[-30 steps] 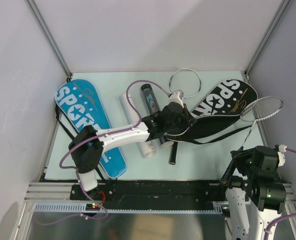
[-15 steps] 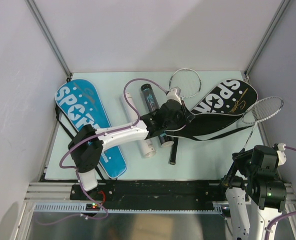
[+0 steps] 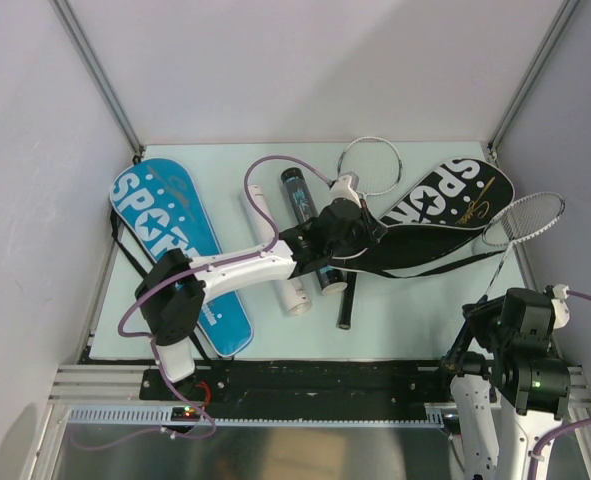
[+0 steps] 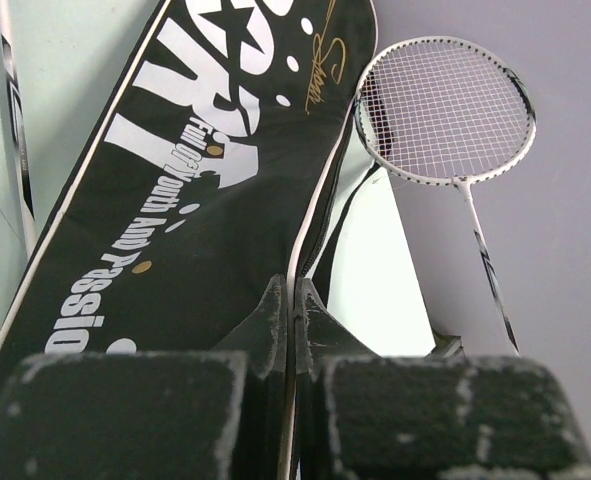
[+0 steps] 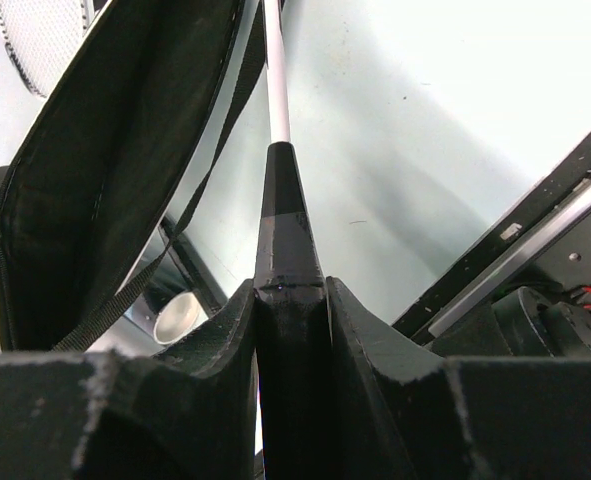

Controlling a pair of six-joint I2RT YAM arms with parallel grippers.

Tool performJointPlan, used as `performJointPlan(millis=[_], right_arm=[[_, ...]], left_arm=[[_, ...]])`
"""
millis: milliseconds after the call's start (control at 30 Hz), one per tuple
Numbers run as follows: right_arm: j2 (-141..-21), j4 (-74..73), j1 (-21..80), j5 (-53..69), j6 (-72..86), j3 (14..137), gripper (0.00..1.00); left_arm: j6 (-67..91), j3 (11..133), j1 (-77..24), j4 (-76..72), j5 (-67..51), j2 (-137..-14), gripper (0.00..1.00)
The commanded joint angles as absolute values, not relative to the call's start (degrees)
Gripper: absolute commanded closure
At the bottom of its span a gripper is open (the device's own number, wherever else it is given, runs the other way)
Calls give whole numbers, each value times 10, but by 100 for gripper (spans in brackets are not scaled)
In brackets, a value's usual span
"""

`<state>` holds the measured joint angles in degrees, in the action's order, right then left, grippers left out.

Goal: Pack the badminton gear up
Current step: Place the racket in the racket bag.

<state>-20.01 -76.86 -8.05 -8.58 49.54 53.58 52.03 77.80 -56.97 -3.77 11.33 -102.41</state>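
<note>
The black "SPORT" cover [image 3: 445, 212] lies at the right of the mat, its near end raised. My left gripper [image 3: 358, 232] is shut on the cover's white-piped edge [image 4: 297, 270]. A thin silver racket [image 3: 523, 218] leans over the table's right edge, its strung head [image 4: 445, 108] beside the cover. My right gripper [image 3: 482, 312] is shut on that racket's black handle [image 5: 287, 230], and the white shaft [image 5: 275, 90] runs up past the cover's open side [image 5: 105, 170]. A second silver racket [image 3: 369, 165] lies behind the left gripper. The blue cover [image 3: 165, 240] lies flat at the left.
A white tube [image 3: 275, 255] and a black tube [image 3: 303, 205] lie side by side under the left arm; the black tube's pale end [image 5: 178, 315] shows in the right wrist view. The black rail [image 3: 305, 380] runs along the near edge. Walls close in on three sides.
My left gripper has drawn the black cover's edge a little to the left and up, so the near end stands narrower. The right arm has barely shifted, still holding the racket.
</note>
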Motion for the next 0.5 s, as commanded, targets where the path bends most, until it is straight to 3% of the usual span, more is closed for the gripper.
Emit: performJointPlan(millis=[0,167,467], right_arm=[[-218,-787,-97,-144,558,526,100],[-216,-725,-97,-67,564,509,100],[-237,-627,-97,-43,539,486,100]], left_arm=[[501,810,-564,-76,143,-982,100],[501,803,-566,-84,122,-998,100],[494,788,-588,-101,110,-1018,100]])
